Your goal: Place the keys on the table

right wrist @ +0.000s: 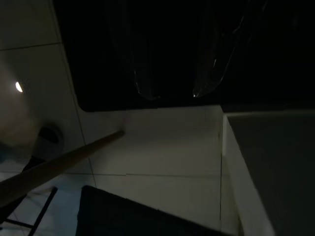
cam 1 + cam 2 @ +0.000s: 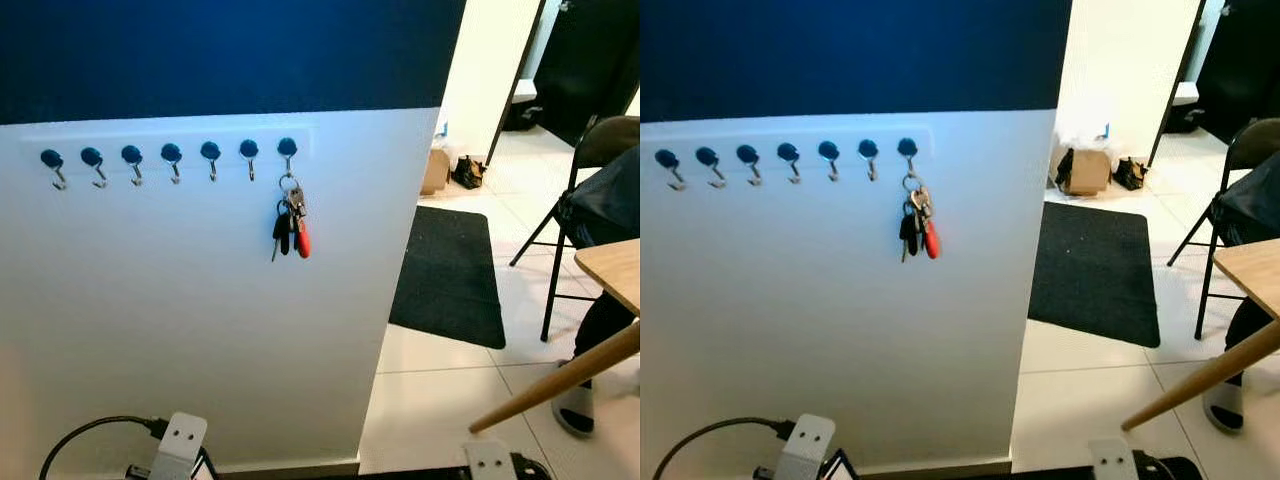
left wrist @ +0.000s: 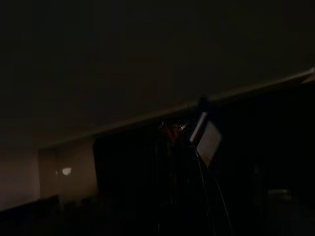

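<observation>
A: Nearest to the camera, at the very bottom of the head views, I see the two silver arms of the robot, the left arm [image 2: 178,440] with a black cable beside it and the right arm [image 2: 490,460]. Both hang low and idle.

B: And the fingers?

A: The left wrist view is too dark, so for the left gripper I cannot tell. In the right wrist view the two black fingers of the right gripper [image 1: 172,93] stand apart with a gap between them, and nothing is pinched there. Beyond these fingertips lies tiled floor, a black mat [image 2: 450,270] and one wooden table leg [image 1: 54,164].

B: Where are the keys?

A: The keys [image 2: 290,225] hang on the last hook at the right end of a hook rail [image 2: 170,155] on the white wall, well above and well apart from both grippers. No finger touches them.

B: So how far is the task?

A: In my judgement it is at the beginning. The bunch is not yet taken from the hook, and the table [image 2: 612,272], whose corner shows at the far right, has no keys on the part I see. Reaching, lifting off, carrying and placing are all left.

B: How does the bunch lie?

A: Its long axis is vertical. The ring is on top at the hook, and the black and red heads point down.
</observation>
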Controlling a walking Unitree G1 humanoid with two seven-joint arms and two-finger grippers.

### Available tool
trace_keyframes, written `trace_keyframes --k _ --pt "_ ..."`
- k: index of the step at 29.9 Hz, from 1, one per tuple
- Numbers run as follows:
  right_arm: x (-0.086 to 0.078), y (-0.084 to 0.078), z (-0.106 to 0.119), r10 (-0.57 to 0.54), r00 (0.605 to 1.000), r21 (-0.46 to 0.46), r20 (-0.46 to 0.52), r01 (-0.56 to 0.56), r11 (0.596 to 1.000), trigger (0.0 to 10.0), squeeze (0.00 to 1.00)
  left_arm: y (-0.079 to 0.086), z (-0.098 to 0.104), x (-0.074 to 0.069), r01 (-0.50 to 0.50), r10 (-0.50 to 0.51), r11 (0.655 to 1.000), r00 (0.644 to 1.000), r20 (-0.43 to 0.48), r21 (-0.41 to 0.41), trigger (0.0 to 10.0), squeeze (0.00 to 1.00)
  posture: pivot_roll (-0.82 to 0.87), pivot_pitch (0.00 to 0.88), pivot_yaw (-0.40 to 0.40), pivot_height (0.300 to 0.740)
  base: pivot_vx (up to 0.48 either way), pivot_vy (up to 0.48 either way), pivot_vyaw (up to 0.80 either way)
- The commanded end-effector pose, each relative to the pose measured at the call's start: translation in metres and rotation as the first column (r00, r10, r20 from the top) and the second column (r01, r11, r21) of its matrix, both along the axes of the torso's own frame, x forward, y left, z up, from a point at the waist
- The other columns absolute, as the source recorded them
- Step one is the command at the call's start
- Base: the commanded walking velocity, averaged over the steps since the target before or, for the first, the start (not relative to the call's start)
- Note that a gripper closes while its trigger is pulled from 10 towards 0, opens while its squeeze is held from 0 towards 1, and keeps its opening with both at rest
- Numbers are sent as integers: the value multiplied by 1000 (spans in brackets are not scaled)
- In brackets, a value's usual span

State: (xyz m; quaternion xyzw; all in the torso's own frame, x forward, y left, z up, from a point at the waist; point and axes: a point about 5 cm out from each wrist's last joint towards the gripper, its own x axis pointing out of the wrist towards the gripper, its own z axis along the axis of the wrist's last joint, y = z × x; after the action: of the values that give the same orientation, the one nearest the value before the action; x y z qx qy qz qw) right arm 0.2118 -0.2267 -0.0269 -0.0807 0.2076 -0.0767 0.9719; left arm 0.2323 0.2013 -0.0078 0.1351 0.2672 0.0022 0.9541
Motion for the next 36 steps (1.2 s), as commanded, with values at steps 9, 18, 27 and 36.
trace_keyframes --k 9,18,27,36 --pt "-3 -1 -7 -30 1000 70 -5 31 997 10000 0 -3 -3 8 -8 9 1000 999 38 -25 10000 0 8 93 77 740 0 0 0" --pt "-10 1 -13 -23 1000 80 -17 24 997 10000 0 -1 -8 8 0 2 1000 999 42 -24 10000 0 1 89 87 740 0 0 0" --pt "-13 2 -15 7 999 49 -39 -5 999 10000 0 1 -10 6 -11 11 1000 999 41 -19 10000 0 7 96 82 740 0 0 0" --pt "-13 7 -16 26 999 57 -37 -24 998 10000 0 2 -12 4 -13 13 1000 999 42 -15 10000 0 17 104 83 740 0 0 0"
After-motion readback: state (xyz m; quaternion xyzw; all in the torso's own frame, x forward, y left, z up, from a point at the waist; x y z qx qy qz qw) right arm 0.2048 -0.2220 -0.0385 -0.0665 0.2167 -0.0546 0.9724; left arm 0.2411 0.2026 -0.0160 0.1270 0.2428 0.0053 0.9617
